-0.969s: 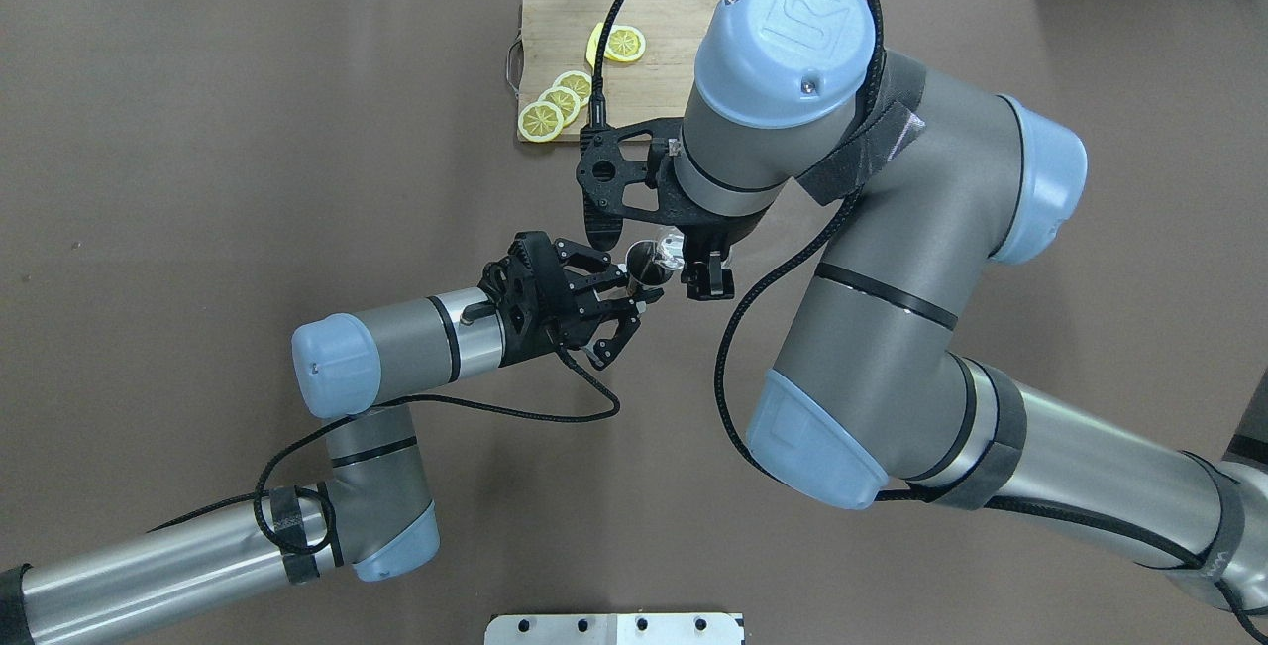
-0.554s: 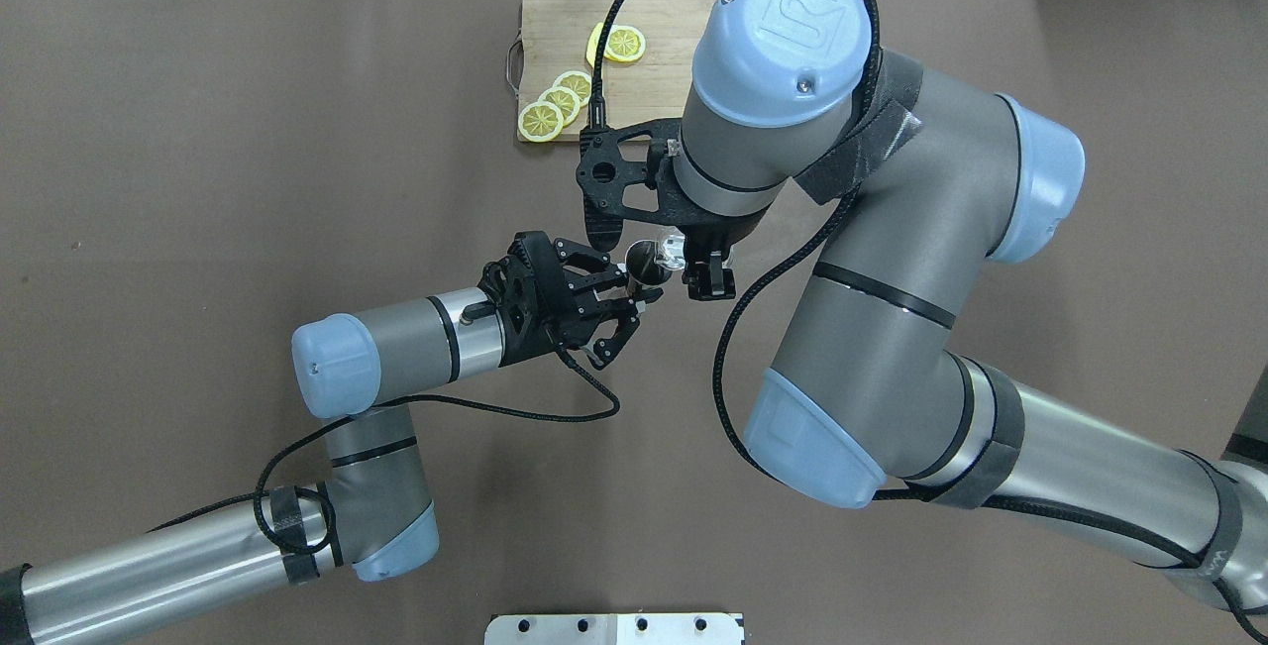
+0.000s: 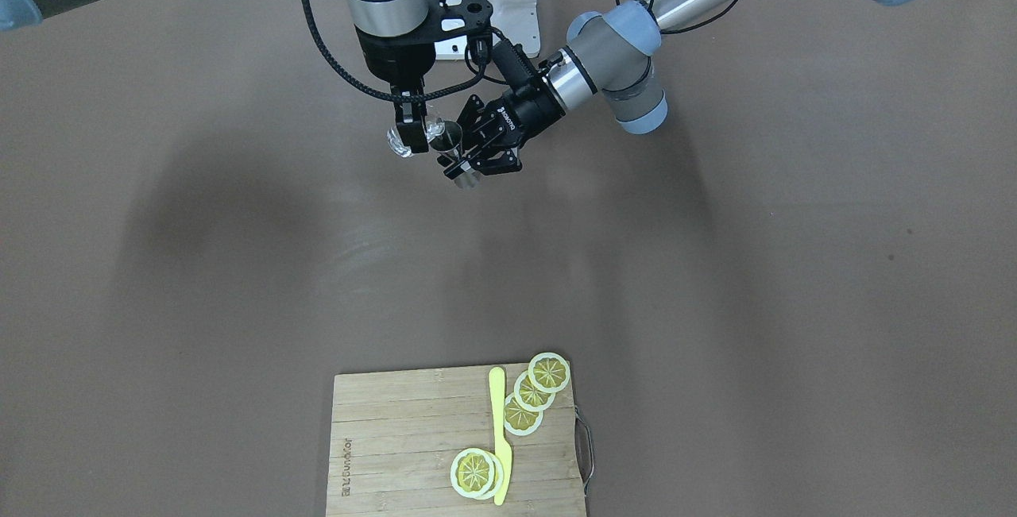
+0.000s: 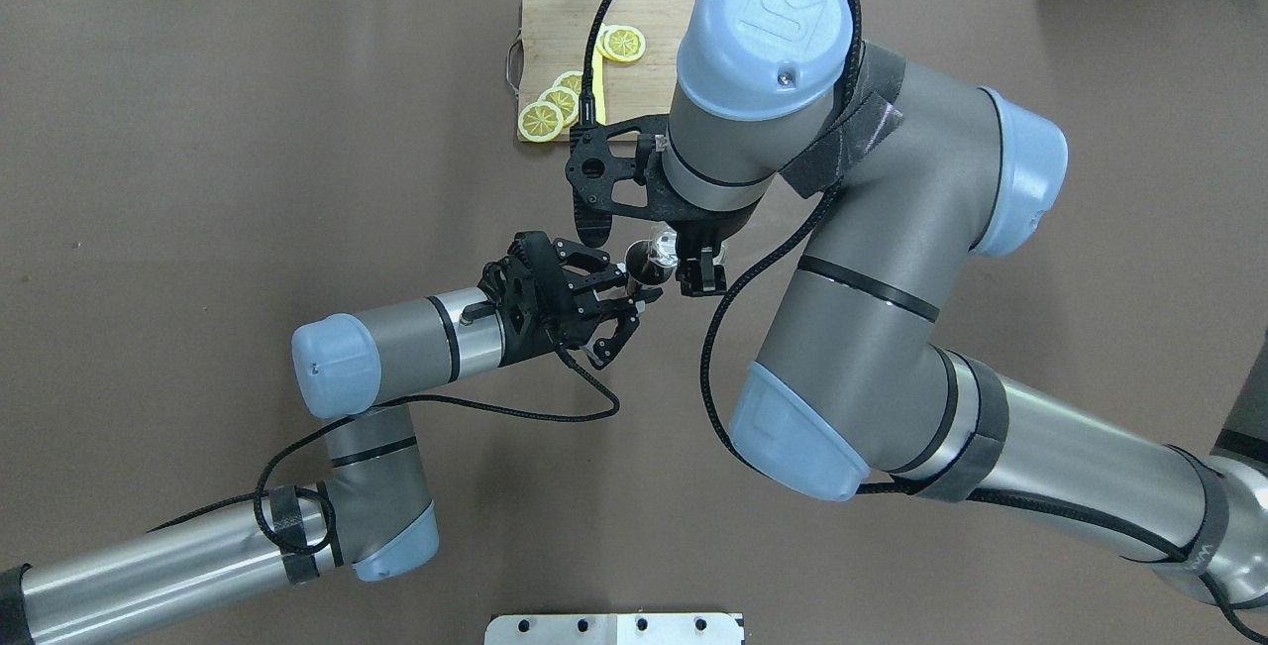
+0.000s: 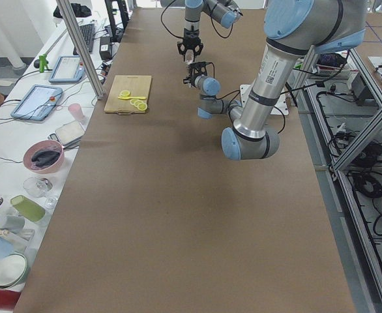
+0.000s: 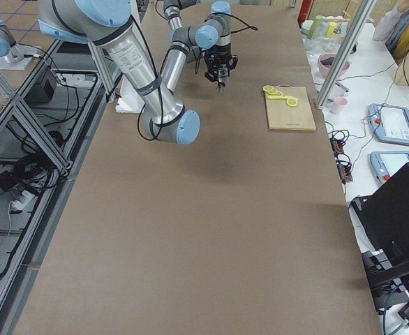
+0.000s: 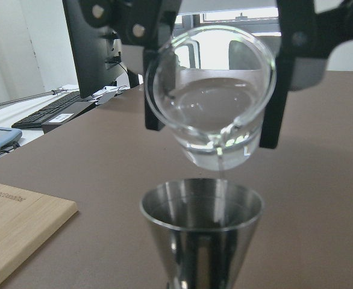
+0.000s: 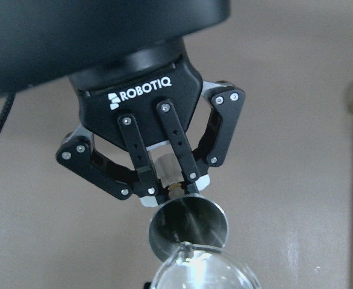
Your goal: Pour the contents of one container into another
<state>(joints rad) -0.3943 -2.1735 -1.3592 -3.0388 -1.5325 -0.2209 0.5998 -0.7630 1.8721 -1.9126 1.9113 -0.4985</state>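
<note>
The robot's left gripper [image 8: 171, 188] is reaching in level over the brown surface [image 4: 297, 130], its fingers clamped together on the narrow part below the cone of a steel jigger [image 7: 202, 235], which is standing upright with its mouth facing up. Directly above the jigger and a touch to its right, a clear glass [image 4: 667, 251] carrying a shallow pool of clear liquid is tipping lip-down toward the jigger's mouth. The two are close but apart, and a thin thread of liquid appears to be falling from the lip into the jigger. To the right of the jigger, the right gripper [image 7: 212, 123] is hanging down from its wrist, its fingers closed on opposite sides of the glass's wall. The pour looks barely begun, and how full the jigger is cannot be seen. Doing it well likely means increasing the tilt slowly, centring the lip over the jigger's small mouth, and staying low enough to avoid splashing without knocking the rim. The left arm should hold the jigger upright and motionless, and the glass should be levelled before the jigger brims.
</note>
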